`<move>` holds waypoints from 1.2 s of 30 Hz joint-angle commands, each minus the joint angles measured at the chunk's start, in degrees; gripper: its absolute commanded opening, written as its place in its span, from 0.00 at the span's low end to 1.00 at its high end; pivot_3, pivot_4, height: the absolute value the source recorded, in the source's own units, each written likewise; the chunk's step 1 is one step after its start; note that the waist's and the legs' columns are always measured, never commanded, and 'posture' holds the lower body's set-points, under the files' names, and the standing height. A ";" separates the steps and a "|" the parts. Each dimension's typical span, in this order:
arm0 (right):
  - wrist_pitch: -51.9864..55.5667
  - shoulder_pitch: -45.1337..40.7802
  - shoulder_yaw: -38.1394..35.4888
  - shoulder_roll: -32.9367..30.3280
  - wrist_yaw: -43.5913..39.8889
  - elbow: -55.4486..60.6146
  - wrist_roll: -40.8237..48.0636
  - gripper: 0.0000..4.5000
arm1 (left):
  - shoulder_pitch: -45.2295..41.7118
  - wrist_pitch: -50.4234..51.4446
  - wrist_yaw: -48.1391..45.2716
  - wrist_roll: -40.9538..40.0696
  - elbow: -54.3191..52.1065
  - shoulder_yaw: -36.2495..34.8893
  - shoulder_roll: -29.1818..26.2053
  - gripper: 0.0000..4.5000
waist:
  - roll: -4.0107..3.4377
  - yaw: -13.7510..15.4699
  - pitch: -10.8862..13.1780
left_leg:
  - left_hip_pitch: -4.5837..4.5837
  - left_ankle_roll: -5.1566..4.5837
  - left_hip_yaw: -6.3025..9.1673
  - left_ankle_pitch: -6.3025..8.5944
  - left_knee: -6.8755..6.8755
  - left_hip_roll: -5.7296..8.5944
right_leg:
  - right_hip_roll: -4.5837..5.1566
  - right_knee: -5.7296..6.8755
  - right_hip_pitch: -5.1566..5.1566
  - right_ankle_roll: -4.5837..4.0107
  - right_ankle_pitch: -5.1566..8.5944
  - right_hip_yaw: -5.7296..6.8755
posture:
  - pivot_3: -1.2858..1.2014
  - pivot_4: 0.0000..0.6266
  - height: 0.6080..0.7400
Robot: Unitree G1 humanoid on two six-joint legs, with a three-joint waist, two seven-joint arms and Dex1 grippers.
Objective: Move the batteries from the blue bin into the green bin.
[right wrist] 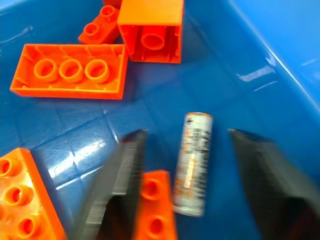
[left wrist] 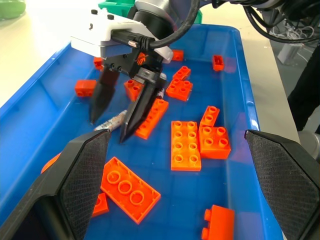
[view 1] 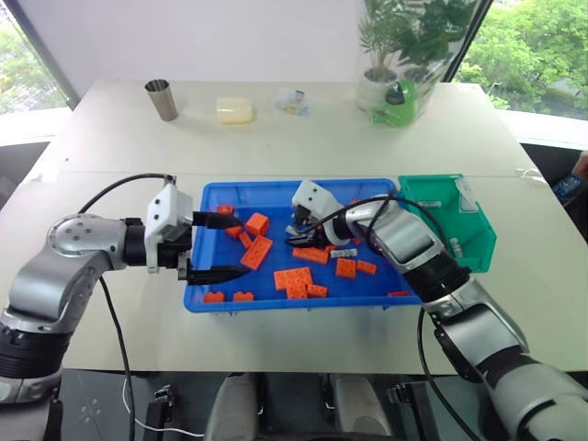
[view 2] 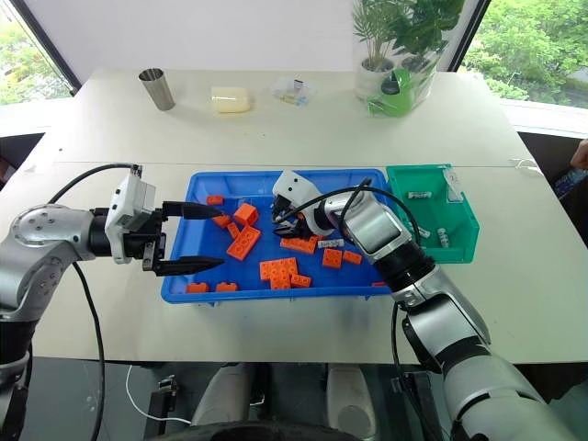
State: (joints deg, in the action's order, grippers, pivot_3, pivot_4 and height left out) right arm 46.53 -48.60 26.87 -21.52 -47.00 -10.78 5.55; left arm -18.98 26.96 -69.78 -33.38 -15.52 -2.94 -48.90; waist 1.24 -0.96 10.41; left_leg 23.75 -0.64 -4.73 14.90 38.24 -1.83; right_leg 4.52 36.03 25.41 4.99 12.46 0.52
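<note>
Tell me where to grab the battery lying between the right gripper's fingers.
Grip the battery across its round middle, from above: it lies flat on the blue bin floor, between the right gripper fingers. An orange brick crowds one side.

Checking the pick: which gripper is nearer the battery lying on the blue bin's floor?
Right. The right gripper straddles the battery, one finger on each side. The left gripper hangs open over the blue bin's left end, well away from it.

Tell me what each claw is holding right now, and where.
Nothing held. The right claw straddles a battery in the blue bin, fingers not yet touching it. The left claw is open, empty.
</note>
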 commanded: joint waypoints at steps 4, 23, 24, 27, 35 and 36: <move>0.99 -0.26 -0.28 0.41 -1.27 3.64 -0.64 0.02 | -2.75 -0.61 -0.19 -0.03 0.62 -0.18 0.69 1.00 | 0.00 -0.03 0.00 | 0.00 0.00 0.00 0.00 0.00 0.00 | -0.02 0.01 0.00 0.03 -0.02 0.01 | 0.52 0.24 0.97; 21.23 10.31 -38.30 -33.18 -0.59 18.66 11.79 0.02 | -3.73 -3.09 -2.33 1.75 2.99 3.50 3.68 1.00 | -0.01 0.99 0.01 | 0.11 -0.02 -0.06 0.01 -0.09 0.03 | 0.04 -0.36 -0.03 -0.15 0.08 0.06 | 0.52 0.24 0.97; 21.41 11.86 -39.19 -33.88 -0.31 19.12 12.09 0.02 | -4.10 -3.30 -2.49 1.91 3.36 3.81 3.97 1.00 | -0.01 0.61 0.01 | 0.08 -0.02 -0.08 0.01 -0.08 0.01 | 0.02 -0.36 -0.02 -0.14 0.08 0.04 | 0.52 0.24 0.97; 21.11 15.72 -40.34 -34.38 0.69 20.54 12.77 0.02 | -5.18 -3.64 -2.96 2.27 4.25 4.51 4.75 1.00 | -0.01 -0.18 0.01 | -0.02 -0.02 -0.03 0.01 -0.06 -0.02 | -0.03 -0.34 -0.05 -0.14 0.07 -0.03 | 0.52 0.24 0.97; 4.77 17.10 -32.00 -39.31 -5.28 17.40 9.66 0.71 | -6.59 -3.68 -3.99 2.56 5.20 4.99 5.74 1.00 | -0.02 0.07 0.01 | -0.10 -0.02 -0.04 0.01 -0.06 0.00 | -0.02 -0.28 -0.08 -0.13 0.08 -0.11 | 0.52 0.24 0.97; -0.52 15.76 -29.09 -40.85 -8.01 15.94 7.84 0.71 | -6.68 -3.65 -3.99 2.63 5.15 5.11 5.90 1.00 | -0.03 0.09 0.01 | -0.10 -0.02 -0.05 0.01 -0.06 0.00 | -0.02 -0.29 -0.08 -0.13 0.08 -0.11 | 0.52 0.24 0.97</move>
State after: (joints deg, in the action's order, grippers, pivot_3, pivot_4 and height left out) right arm 52.78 -30.78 -3.55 -60.39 -52.00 5.73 15.84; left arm -24.62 24.18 -73.39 -30.54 -9.52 2.27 -43.06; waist 1.21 -0.87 10.42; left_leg 23.65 -0.66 -4.79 14.91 38.18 -1.82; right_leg 4.50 35.73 25.33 4.87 12.55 0.42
